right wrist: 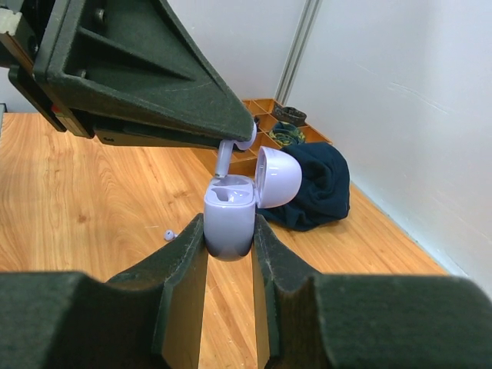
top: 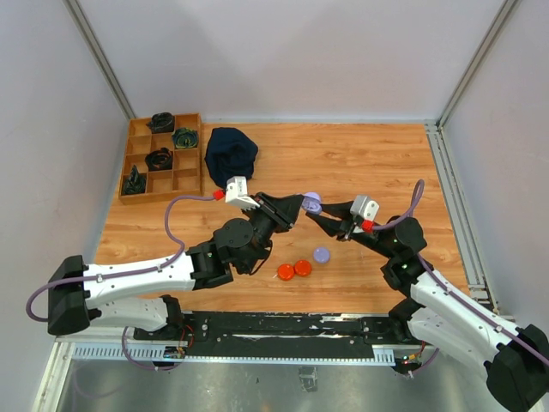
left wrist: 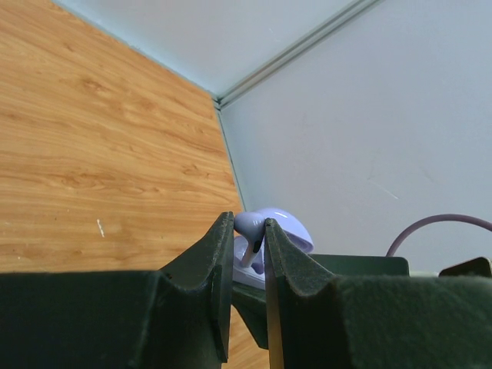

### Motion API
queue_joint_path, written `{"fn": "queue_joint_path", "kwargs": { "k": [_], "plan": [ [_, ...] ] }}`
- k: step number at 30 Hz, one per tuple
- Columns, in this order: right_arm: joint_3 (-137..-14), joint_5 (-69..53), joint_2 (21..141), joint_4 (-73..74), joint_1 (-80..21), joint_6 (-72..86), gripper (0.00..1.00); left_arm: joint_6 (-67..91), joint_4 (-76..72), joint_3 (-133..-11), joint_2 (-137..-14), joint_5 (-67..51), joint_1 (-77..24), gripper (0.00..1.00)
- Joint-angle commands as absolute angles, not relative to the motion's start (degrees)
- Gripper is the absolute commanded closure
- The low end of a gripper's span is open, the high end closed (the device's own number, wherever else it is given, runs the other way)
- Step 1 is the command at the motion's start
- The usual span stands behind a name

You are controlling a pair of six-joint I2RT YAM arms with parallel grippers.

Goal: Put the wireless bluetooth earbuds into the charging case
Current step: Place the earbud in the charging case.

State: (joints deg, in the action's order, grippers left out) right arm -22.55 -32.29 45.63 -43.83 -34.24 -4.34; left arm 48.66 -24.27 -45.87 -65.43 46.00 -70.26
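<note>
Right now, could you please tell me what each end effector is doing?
Left end effector: closed on an earbud.
Right end effector: closed on the open case.

earbud (right wrist: 224, 160) partly hidden, tray (top: 159, 198) contents indistinct

Lavender charging case (right wrist: 229, 219): glossy, upright, held off the table (right wrist: 92, 192) near the navy cloth (right wrist: 319, 184), body clamped in the right gripper (right wrist: 229, 240). Lid (right wrist: 277, 175) is open and tipped back toward the cloth. Lavender earbud (right wrist: 224, 157) is pinched in the left gripper (right wrist: 243, 135), stem pointing down, tip at the case's open slot. Another tiny lavender bit (right wrist: 167, 233) lies on the table, on the side of the case away from the cloth.
</note>
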Motion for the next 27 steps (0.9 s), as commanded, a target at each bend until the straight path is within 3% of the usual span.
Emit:
{"fn": "queue_joint_path", "kwargs": {
  "k": [1,27],
  "plan": [
    [-22.1,-30.8,44.9,-46.6,-34.7,-3.0,0.94,48.1,-26.8,-46.6,-66.4,48.1,-70.8,0.93],
    [-22.0,-30.2,45.0,-46.5,-34.8,-3.1,0.94,46.1,-29.3,-47.4,-69.2,49.8,-72.1,0.93]
  ]
}}
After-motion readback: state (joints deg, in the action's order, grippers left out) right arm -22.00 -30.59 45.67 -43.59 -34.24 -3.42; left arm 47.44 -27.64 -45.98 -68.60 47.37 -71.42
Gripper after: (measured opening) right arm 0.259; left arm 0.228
